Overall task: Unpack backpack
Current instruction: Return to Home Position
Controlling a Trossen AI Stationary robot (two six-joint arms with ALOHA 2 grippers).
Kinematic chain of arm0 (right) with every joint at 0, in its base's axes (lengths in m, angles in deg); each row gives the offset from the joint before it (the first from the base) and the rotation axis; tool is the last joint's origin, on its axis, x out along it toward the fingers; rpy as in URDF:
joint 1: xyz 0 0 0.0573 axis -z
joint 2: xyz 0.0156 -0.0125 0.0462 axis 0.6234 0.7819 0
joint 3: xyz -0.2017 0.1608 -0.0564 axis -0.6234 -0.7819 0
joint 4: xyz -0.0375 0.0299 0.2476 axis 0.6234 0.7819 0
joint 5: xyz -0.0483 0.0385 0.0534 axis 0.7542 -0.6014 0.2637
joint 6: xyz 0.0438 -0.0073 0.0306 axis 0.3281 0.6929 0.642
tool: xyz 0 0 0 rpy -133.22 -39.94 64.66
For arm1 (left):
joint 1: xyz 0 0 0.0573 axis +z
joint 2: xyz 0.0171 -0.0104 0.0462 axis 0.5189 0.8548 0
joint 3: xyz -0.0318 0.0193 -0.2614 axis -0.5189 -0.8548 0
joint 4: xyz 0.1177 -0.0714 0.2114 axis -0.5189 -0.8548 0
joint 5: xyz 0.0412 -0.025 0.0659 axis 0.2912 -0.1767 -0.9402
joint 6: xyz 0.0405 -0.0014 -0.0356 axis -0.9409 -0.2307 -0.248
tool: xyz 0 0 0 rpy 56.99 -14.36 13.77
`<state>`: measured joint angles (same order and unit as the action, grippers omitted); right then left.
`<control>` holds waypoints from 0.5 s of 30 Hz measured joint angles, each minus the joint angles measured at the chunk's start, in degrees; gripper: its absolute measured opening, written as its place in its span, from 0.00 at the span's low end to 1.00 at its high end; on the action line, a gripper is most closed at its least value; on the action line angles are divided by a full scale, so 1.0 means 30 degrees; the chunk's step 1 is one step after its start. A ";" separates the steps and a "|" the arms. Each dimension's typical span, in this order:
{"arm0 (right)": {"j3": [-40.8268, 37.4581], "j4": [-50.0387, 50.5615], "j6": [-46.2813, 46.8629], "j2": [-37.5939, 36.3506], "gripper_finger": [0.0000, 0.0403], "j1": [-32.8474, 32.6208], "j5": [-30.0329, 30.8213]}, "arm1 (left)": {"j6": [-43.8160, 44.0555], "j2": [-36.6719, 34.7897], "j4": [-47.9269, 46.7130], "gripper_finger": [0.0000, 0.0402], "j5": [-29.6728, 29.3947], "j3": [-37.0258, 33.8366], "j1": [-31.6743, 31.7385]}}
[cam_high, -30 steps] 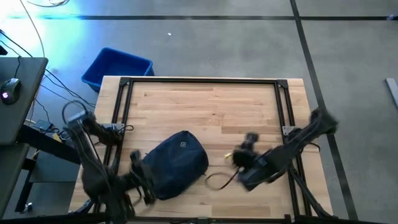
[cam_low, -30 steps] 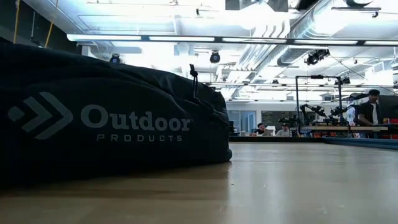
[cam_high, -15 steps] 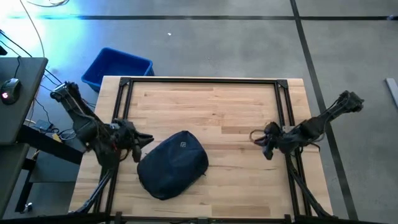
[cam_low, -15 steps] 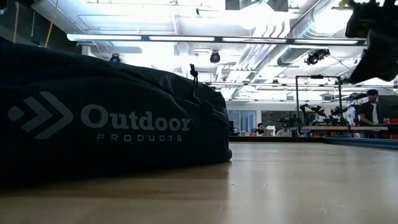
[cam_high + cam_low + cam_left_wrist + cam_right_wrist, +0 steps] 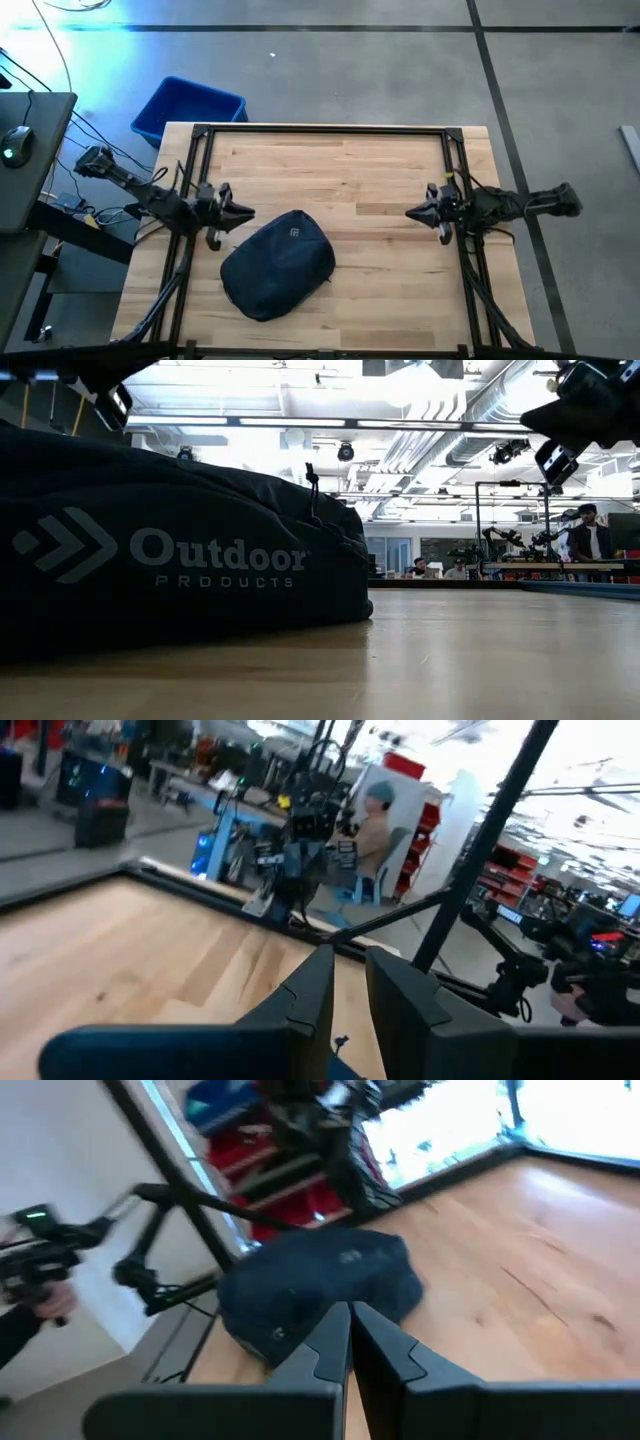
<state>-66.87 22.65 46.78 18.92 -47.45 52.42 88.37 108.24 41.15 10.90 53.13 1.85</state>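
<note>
- The left hand [image 5: 240, 213] hangs over the left side of the counter [image 5: 340, 170], just beside the far-left shoulder of the backpack [image 5: 280, 262] without touching it. In its wrist view the fingers [image 5: 300, 1000] are drawn almost together, with nothing between them.
- The backpack lies left of centre, toward the counter's near edge. It is rounded, looks closed from above, and has its pale logo patch facing up.
- The right hand [image 5: 412, 213] is over the counter's right side, well apart from the backpack and pointing toward it. Its fingers [image 5: 315, 1350] are pressed together and empty.
- Both arms stretch nearly level from their bases and neither is working on the bag, so the step looks like the retreat to rest, close to finished. The next move seems to call only for settling into that pose clear of the bag and the frame, with nothing to grasp.
- A second ago both arms were bent down close to the backpack, one on each side. Half a second ago they had lifted but were still folded, and now they lie straighter.
- The backpack is in the same spot as before.
- In the low view, dark arm parts now show in both top corners, where a second ago there were none.
</note>
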 joint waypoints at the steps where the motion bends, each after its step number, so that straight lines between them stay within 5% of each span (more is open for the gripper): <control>1: -0.0253 -0.0206 -0.0261 -0.0272 0.00 0.0309 -0.0511 | -0.0134 -0.0633 -0.0032 0.10 0.0053 -0.0417 0.0099; 6: -0.1771 -0.1691 -0.1065 -0.1018 0.00 0.1660 -0.1682 | -0.0570 -0.4229 -0.0354 0.10 0.0294 -0.2452 0.0379; 15: -0.2477 -0.3274 -0.1278 -0.0995 0.00 0.3757 -0.4382 | 0.1028 -0.8692 -0.2817 0.10 0.3834 -0.4590 0.2472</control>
<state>-74.31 12.83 42.95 15.93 -36.18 39.28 91.46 82.16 32.70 22.40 39.36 9.27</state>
